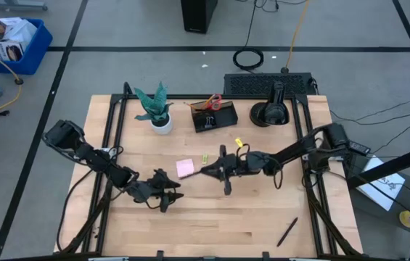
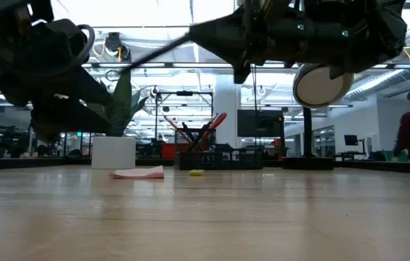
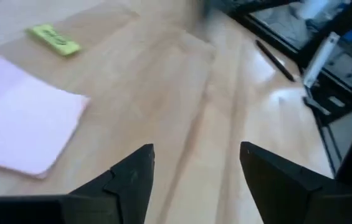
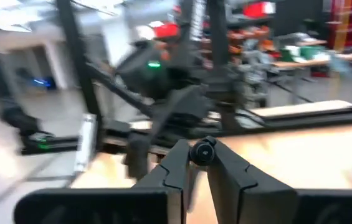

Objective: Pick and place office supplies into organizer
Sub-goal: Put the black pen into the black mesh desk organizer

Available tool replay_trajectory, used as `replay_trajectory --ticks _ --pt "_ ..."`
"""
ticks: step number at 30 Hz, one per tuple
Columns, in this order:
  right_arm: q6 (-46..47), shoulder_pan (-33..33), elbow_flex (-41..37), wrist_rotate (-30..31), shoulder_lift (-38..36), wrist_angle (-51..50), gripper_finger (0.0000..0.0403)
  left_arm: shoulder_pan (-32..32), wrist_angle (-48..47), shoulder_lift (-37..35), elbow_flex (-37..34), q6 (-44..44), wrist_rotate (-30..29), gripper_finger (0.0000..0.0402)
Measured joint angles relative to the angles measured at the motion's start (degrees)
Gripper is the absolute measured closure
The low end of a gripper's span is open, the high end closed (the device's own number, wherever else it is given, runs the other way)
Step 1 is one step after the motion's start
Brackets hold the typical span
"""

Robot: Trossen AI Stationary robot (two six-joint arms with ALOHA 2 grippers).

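Two grippers mid-table: right gripper (image 4: 199, 163) clamped on a black pen (image 1: 226, 170), apparently lifted off the wood. Left gripper (image 3: 195, 174) spread, nothing in it, just beside the pink sticky pad (image 3: 21, 121). Organizer (image 1: 214, 116) at the far edge with red scissors (image 1: 215, 101) inside.

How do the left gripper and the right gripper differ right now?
The left gripper has open, empty fingers; the right gripper has fingers shut on a black pen. The left gripper faces the pink sticky-note pad; the right gripper faces out towards the room. Both hang above the table.
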Motion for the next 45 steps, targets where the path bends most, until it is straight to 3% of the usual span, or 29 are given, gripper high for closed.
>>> replay_trajectory --ticks 5,8,16,23,31,45 --pt "-6.29 -2.48 0.22 6.34 -7.62 -15.29 0.0372 0.17 0.26 0.00 0.00 -0.02 -2.50 0.0156" --pt "-8.42 -4.32 0.24 8.51 -11.77 -19.44 0.0372 0.55 0.19 0.00 0.00 0.33 -5.14 0.0156" --pt "-9.13 -13.67 3.27 8.48 -18.80 -32.36 0.0374 1.55 1.63 0.00 0.00 0.53 -6.43 0.0156" --pt "-13.57 -22.22 11.83 8.16 -18.06 -44.86 0.0371 1.55 2.10 0.00 0.00 1.68 -6.46 0.0156" --pt "-14.45 -29.80 19.17 1.97 -14.80 -50.43 0.0371 1.55 2.69 0.00 -0.02 3.32 -6.61 0.0156" --pt "-18.09 -33.11 37.59 0.94 -0.04 -71.46 0.0374 1.45 5.66 0.02 -0.04 6.38 -6.15 0.0156"
